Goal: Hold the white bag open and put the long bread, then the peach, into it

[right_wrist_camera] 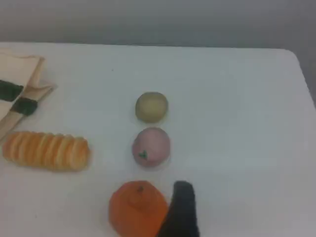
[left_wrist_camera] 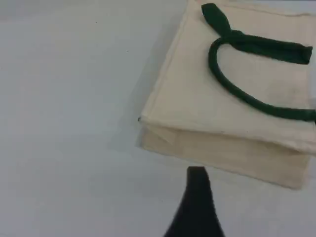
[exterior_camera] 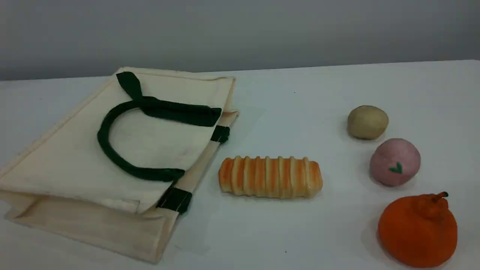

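The white bag point(exterior_camera: 75, 165) lies flat and closed on the table's left, its dark green handle point(exterior_camera: 112, 150) looped on top; the left wrist view shows the bag point(left_wrist_camera: 197, 103) from above its corner. The long bread point(exterior_camera: 270, 177) lies crosswise just right of the bag's mouth, also in the right wrist view point(right_wrist_camera: 46, 150). The pink peach point(exterior_camera: 395, 161) with its green leaf mark sits at the right point(right_wrist_camera: 151, 146). Neither arm appears in the scene view. One dark fingertip point(left_wrist_camera: 197, 175) of my left gripper hangs above bare table near the bag's corner. My right gripper's fingertip point(right_wrist_camera: 183, 190) hovers beside the orange fruit. Neither holds anything.
A tan potato-like ball point(exterior_camera: 367, 122) sits behind the peach and a large orange stemmed fruit point(exterior_camera: 417, 229) in front of it, all three in a line at the right. The table's right edge point(right_wrist_camera: 303, 74) shows in the right wrist view.
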{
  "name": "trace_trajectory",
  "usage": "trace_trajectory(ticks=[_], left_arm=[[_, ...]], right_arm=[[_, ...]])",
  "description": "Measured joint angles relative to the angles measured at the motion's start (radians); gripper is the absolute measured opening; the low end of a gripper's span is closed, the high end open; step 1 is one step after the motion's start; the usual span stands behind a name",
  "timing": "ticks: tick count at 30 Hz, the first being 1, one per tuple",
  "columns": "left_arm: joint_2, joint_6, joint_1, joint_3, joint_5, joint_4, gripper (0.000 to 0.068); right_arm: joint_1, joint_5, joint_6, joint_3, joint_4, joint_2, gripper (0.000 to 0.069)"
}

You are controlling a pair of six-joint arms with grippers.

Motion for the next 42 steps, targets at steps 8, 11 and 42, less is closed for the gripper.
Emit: trace_trajectory(ticks=[8, 11, 42], left_arm=[[0.0, 0.0, 0.0, 0.0, 0.0, 0.0, 0.0524], [0.0, 0.0, 0.0, 0.0, 0.0, 0.0, 0.0524], [0.814, -0.037, 0.0, -0.411, -0.139, 0.0, 0.0524]], right_arm=[[0.0, 0.0, 0.0, 0.0, 0.0, 0.0, 0.0591], [0.008, 0.0, 0.0, 0.0, 0.0, 0.0, 0.0591], [0.141, -0.187, 0.062, -0.475, 0.044, 0.738, 0.059]])
